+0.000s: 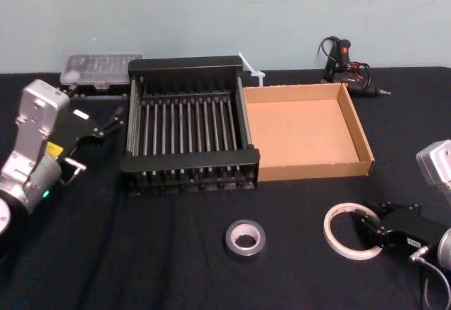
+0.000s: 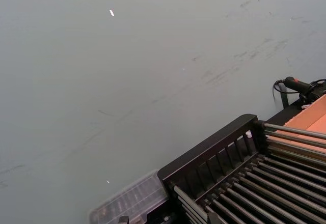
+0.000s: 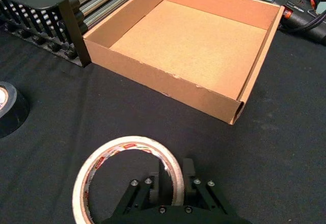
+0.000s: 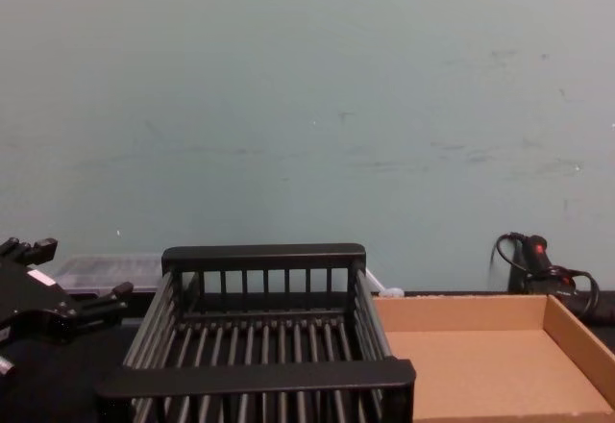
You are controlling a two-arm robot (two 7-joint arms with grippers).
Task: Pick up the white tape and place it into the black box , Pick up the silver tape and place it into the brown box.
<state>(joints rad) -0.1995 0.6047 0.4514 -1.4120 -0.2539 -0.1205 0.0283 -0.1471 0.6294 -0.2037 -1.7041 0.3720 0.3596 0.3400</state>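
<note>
The white tape (image 1: 345,231) lies flat on the black tablecloth at the front right. My right gripper (image 1: 368,230) is closing on its near-right wall; in the right wrist view one finger (image 3: 160,177) is inside the ring and the other is outside, both close to the band of the white tape (image 3: 99,160). The silver tape (image 1: 245,239) lies flat at front centre, untouched, and the right wrist view catches the silver tape (image 3: 10,109) at its edge. The black box (image 1: 190,160) and the brown box (image 1: 313,170) stand side by side behind, both with nothing in them. My left gripper (image 1: 95,141) hangs open left of the black box.
A clear plastic case (image 1: 99,70) sits behind the black box at the back left. A black and red corded tool (image 1: 349,67) lies behind the brown box. A small white object (image 1: 251,70) pokes up between the boxes at the back.
</note>
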